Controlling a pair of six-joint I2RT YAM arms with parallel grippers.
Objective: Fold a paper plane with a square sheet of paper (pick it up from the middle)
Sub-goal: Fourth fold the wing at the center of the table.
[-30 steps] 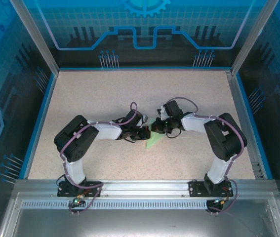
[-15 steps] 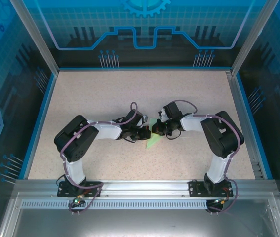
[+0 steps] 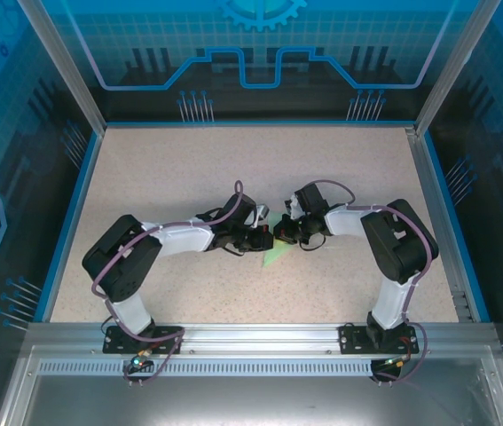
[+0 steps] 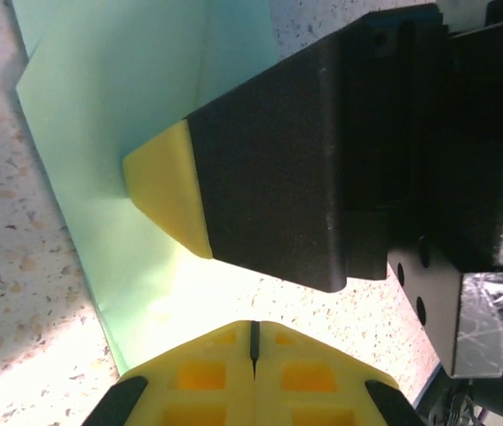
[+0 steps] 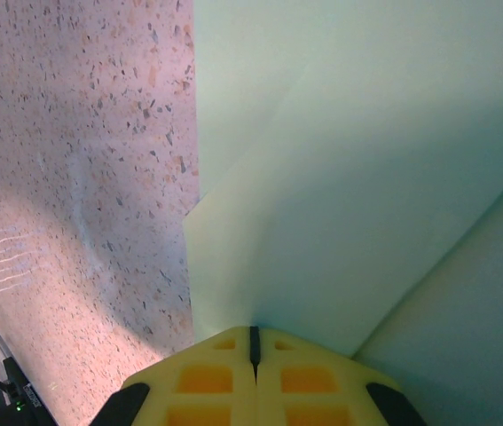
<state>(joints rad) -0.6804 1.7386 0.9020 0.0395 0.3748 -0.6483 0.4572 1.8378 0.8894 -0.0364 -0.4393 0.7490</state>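
**Mia:** Right at the middle of the table (image 3: 189,169), what is that green thing?

**Tom:** That is the green paper (image 3: 274,253). It lies flat on the speckled top, between the tips of the two arms. It is partly folded, with one layer on top of another.

**Mia:** What is the left gripper (image 4: 253,335) doing?

**Tom:** Its two yellow fingers are pressed tight together, with just a thin dark line between them. They hold nothing. They sit over the near corner of the paper, but I cannot tell if they touch it.

**Mia:** And the right gripper (image 5: 253,342)?

**Tom:** It is squeezed closed too, and it holds nothing. From the left wrist you can see its yellow fingertip (image 4: 167,191) pushing down on the paper, right by a fold line.

**Mia:** What do the edges look like?

**Tom:** From the right wrist, one straight edge runs down beside the bare table. Then it makes a small step where a lower layer sticks out. A slanted fold line goes off to the right. From the left wrist, the long edge slants down to the left gripper, with a little notch near the top.

**Mia:** Is there room to move?

**Tom:** Lots of bare table lies on the far side, the left and the right, out to the blue rim (image 3: 72,213). But the two grippers are very close, almost bumping.
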